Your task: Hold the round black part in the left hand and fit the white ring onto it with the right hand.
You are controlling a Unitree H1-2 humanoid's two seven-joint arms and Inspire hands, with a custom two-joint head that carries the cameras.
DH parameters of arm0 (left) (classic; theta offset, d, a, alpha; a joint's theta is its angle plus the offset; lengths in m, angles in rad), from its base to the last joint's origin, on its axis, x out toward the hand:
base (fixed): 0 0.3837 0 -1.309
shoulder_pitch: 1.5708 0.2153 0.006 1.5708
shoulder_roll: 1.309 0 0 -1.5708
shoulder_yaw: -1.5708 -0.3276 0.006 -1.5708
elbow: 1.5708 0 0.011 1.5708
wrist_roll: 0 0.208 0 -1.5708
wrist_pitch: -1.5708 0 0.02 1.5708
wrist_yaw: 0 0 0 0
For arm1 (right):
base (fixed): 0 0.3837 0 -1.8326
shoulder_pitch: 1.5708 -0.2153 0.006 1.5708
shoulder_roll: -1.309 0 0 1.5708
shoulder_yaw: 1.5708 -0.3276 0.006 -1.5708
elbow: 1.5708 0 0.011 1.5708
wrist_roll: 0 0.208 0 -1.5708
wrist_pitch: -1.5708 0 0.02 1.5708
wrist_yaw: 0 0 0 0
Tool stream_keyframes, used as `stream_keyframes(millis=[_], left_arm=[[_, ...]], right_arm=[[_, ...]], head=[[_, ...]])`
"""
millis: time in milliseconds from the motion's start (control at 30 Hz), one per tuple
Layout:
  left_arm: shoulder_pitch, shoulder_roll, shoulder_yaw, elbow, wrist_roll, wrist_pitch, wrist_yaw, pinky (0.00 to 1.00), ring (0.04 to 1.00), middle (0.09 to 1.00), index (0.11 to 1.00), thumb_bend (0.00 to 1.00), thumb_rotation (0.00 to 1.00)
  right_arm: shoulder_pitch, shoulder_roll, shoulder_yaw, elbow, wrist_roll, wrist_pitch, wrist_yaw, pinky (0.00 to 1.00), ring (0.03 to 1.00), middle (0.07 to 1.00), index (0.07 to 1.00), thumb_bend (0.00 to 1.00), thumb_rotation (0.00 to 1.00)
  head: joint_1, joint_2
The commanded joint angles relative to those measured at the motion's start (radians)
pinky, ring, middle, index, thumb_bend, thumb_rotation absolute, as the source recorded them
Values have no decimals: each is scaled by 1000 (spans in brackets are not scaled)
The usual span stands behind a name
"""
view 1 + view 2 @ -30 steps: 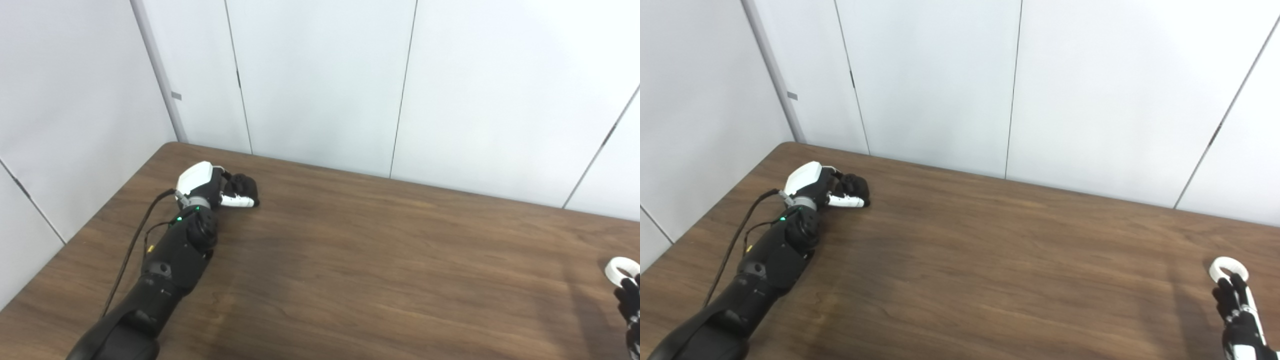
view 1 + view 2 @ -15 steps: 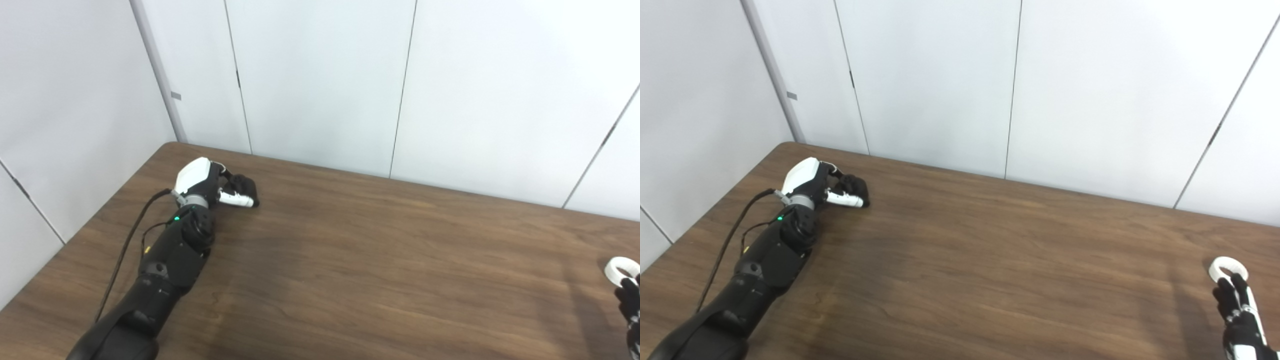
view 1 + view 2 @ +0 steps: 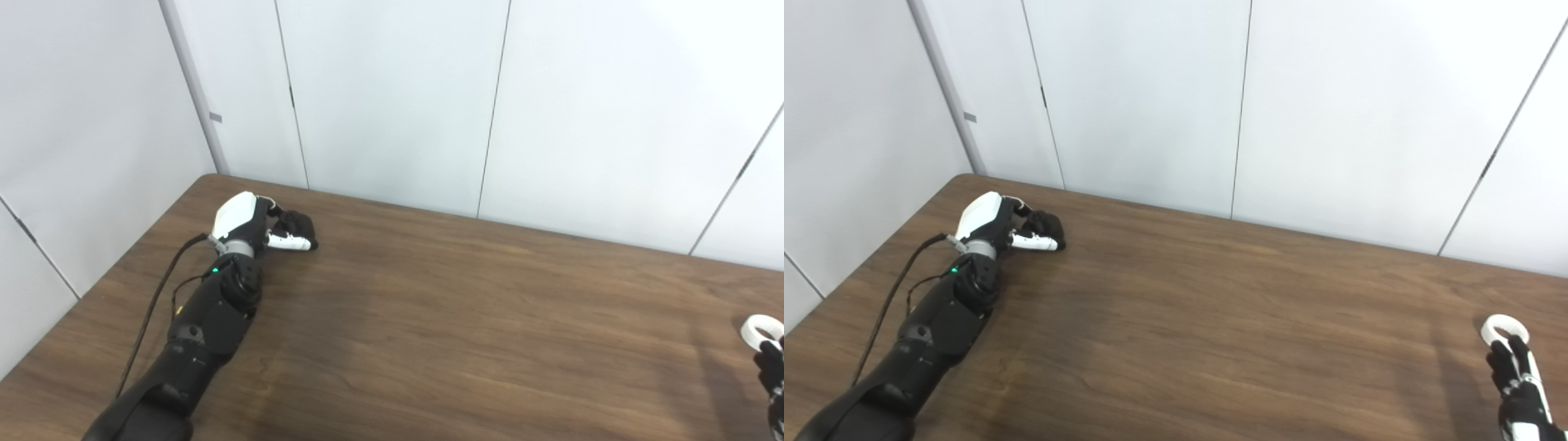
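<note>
The round black part [image 3: 299,223] lies on the brown table [image 3: 465,318] at the far left. My left hand [image 3: 260,225] is closed around it, fingers curled over it and the white thumb along its near side; it rests on the table. The white ring [image 3: 1505,328] lies flat on the table at the far right; it also shows in the left eye view [image 3: 762,329]. My right hand [image 3: 1516,386] comes in at the bottom right corner, with fingertips at the ring's near edge. It does not hold the ring, and most of the hand is cut off by the picture's edge.
White wall panels [image 3: 392,98] stand right behind the table's far edge and along its left side. A black cable [image 3: 156,300] runs along my left forearm. Bare table top lies between the two hands.
My left wrist has shifted slightly to the left and away while the hand stays on the black part. The right hand and the ring have hardly moved.
</note>
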Motion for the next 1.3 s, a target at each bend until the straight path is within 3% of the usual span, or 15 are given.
stream_keyframes(millis=[0,533,667,1033,1267], left_arm=[[-26,30,-1,-49,24,-20,28,1000,891,771,484,521,44],[36,30,-17,-230,57,2,-29,1000,891,769,484,522,46],[64,16,-17,-301,50,6,-63,1000,888,773,484,522,47],[133,-35,-42,-503,69,98,-170,1000,888,780,485,522,49],[181,-70,-95,-624,100,99,-218,1000,871,773,485,522,50]], right_arm=[[86,59,27,83,-2,4,-12,1000,956,961,998,474,1000],[82,74,33,76,-30,13,-29,984,938,944,987,478,1000],[80,78,32,83,-44,2,-34,976,935,940,984,492,1000],[79,85,35,83,-65,1,-43,951,911,921,965,512,1000],[79,92,37,80,-72,6,-49,947,897,908,953,517,1000]], head=[[1,1],[-23,2],[-35,4],[-73,16],[-96,25]])
